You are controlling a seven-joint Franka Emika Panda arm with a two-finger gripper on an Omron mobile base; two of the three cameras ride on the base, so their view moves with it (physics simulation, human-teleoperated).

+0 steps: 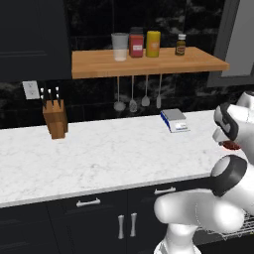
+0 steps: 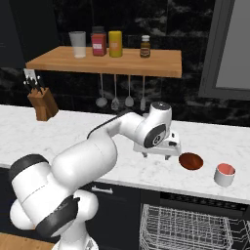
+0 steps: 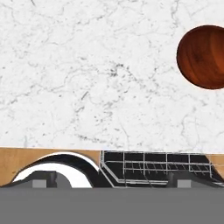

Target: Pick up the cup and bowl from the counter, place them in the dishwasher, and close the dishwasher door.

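The low red-brown rounded bowl [image 2: 191, 161] sits upright on the long white marble surface [image 2: 73, 136] near its front edge, and from above in the hand view [image 3: 202, 57] its dark wood-grained inside holds nothing. Just to its right stands the small whitish-grey round cup [image 2: 224, 174], apart from it, its pinkish-red inside also bare. The white arm's gripper [image 2: 162, 151] hangs over the surface just left of the bowl; its fingers are spread open. Below the edge, the black dishwasher [image 2: 195, 200] shows its pale grey wire rack [image 2: 180, 229], with nothing on it. On the brown wooden shelf [image 2: 105, 61] stand a pale translucent tumbler [image 2: 77, 44], a red-labelled jar [image 2: 98, 41], a yellow canister [image 2: 115, 44] and a small brown bottle [image 2: 145, 46].
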